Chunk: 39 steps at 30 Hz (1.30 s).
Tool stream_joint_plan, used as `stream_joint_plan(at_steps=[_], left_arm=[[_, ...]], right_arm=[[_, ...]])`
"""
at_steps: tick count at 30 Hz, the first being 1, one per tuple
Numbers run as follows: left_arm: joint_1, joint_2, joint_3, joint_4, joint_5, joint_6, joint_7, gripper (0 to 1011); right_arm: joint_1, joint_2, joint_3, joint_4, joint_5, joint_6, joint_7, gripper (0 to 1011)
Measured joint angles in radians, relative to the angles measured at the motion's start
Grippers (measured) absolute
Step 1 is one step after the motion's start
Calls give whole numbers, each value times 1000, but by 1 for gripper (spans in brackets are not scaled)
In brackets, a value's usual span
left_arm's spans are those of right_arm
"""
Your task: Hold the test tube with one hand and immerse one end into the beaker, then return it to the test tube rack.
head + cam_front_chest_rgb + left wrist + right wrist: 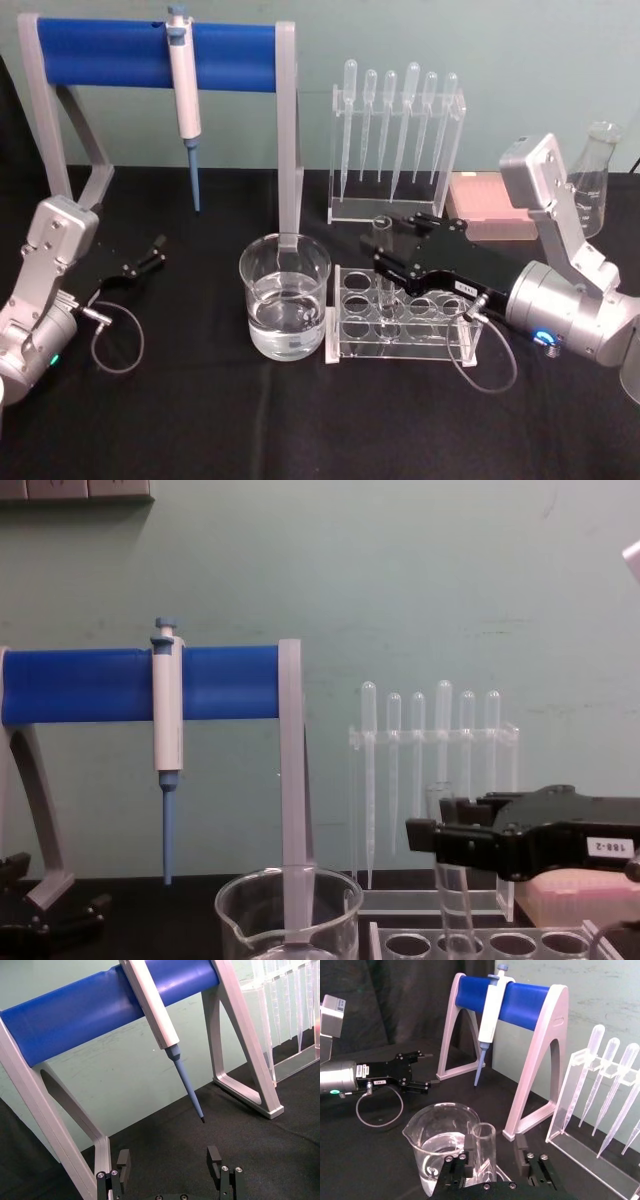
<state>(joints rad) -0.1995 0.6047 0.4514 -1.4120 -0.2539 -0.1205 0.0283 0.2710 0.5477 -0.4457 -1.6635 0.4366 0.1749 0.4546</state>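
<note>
Head view: right tool (383, 243) straddles tube (382, 262), not clenched, tube upright in rack (402, 330) beside beaker (285, 295). Left tool (150, 258) released, parked over desk (200, 420).

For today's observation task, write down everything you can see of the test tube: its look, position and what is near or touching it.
The test tube is a clear glass cylinder with an open rimmed top. It stands nearly upright, its lower end in a hole of the clear rack, beside the beaker holding clear liquid. The right gripper has a finger on either side of its upper part; whether they press it cannot be told. The tube looks empty.
</note>
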Motion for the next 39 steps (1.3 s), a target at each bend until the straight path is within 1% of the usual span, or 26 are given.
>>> stream_joint_plan(at_steps=[2, 3, 4, 5, 7, 9, 10, 11, 12, 13, 14, 16, 17, 18, 20, 21, 23, 25, 26, 28, 30, 31, 33, 35, 36, 39], left_arm=[[0, 0, 0, 0, 0, 0, 0, 1000], [0, 0, 0, 0, 0, 0, 0, 1000], [0, 0, 0, 0, 0, 0, 0, 1000], [0, 0, 0, 0, 0, 0, 0, 1000], [0, 0, 0, 0, 0, 0, 0, 1000], [0, 0, 0, 0, 0, 0, 0, 1000], [0, 0, 0, 0, 0, 0, 0, 1000], [0, 0, 0, 0, 0, 0, 0, 1000], [0, 0, 0, 0, 0, 0, 0, 1000], [0, 0, 0, 0, 0, 0, 0, 1000], [0, 0, 0, 0, 0, 0, 0, 1000], [0, 0, 0, 0, 0, 0, 0, 1000], [0, 0, 0, 0, 0, 0, 0, 1000], [0, 0, 0, 0, 0, 0, 0, 1000], [0, 0, 0, 0, 0, 0, 0, 1000], [0, 0, 0, 0, 0, 0, 0, 1000], [0, 0, 0, 0, 0, 0, 0, 1000], [0, 0, 0, 0, 0, 0, 0, 1000], [0, 0, 0, 0, 0, 0, 0, 1000], [0, 0, 0, 0, 0, 0, 0, 1000], [0, 0, 0, 0, 0, 0, 0, 1000], [0, 0, 0, 0, 0, 0, 0, 1000], [0, 0, 0, 0, 0, 0, 0, 1000], [0, 0, 0, 0, 0, 0, 0, 1000], [0, 0, 0, 0, 0, 0, 0, 1000], [0, 0, 0, 0, 0, 0, 0, 1000]], right_arm=[[-14, 5, 7, -13, 1, 2, -3, 572], [-31, 13, 15, -28, 2, 2, -9, 586], [-31, 13, 15, -28, 2, 2, -9, 629], [-50, 22, 23, -47, 2, 3, -16, 629], [-87, 40, 39, -81, 1, 4, -32, 729], [-118, 54, 54, -107, 2, 4, -42, 767], [-156, 70, 75, -138, 5, 1, -56, 821], [-156, 70, 75, -138, 5, 1, -56, 821], [-192, 83, 94, -164, 7, -4, -68, 862], [-211, 89, 105, -176, 8, -7, -75, 878], [-251, 101, 131, -202, 9, -16, -92, 927], [-286, 107, 155, -219, 7, -29, -113, 953], [-319, 109, 184, -228, 7, -49, -134, 995], [-333, 107, 199, -228, 7, -59, -145, 1003], [-351, 97, 224, -219, 7, -78, -165, 1002], [-360, 82, 246, -202, 4, -98, -191, 1003], [-362, 61, 264, -178, -6, -115, -223, 1003], [-355, 25, 281, -139, -28, -132, -278, 1002], [-348, 1, 288, -115, -50, -141, -317, 1003], [-338, -24, 290, -87, -84, -155, -364, 1002], [-326, -51, 289, -56, -122, -170, -408, 1002], [-309, -75, 282, -19, -154, -187, -443, 1003], [-284, -101, 264, 31, -199, -204, -472, 1003], [-265, -114, 248, 69, -229, -211, -482, 1003], [-246, -126, 232, 105, -253, -214, -485, 1002], [-223, -139, 211, 148, -280, -215, -484, 1003]])
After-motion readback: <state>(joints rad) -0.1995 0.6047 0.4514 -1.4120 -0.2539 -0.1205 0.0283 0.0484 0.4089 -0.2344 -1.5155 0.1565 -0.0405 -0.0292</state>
